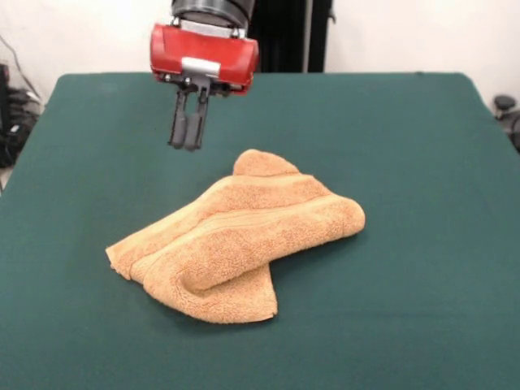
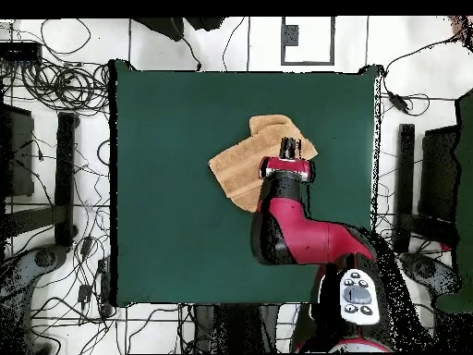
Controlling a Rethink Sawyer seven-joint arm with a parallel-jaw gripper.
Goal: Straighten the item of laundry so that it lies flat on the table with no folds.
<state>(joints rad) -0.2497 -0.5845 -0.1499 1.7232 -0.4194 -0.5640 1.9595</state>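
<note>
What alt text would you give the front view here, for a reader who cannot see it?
A tan-orange towel lies folded over itself and rumpled in the middle of a dark green table. A red and black gripper hangs above the towel, its fingers close together and holding nothing.

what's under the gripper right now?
Front view: gripper hangs above the folded towel. Overhead view: the arm covers part of the towel, so that part is hidden.
</note>
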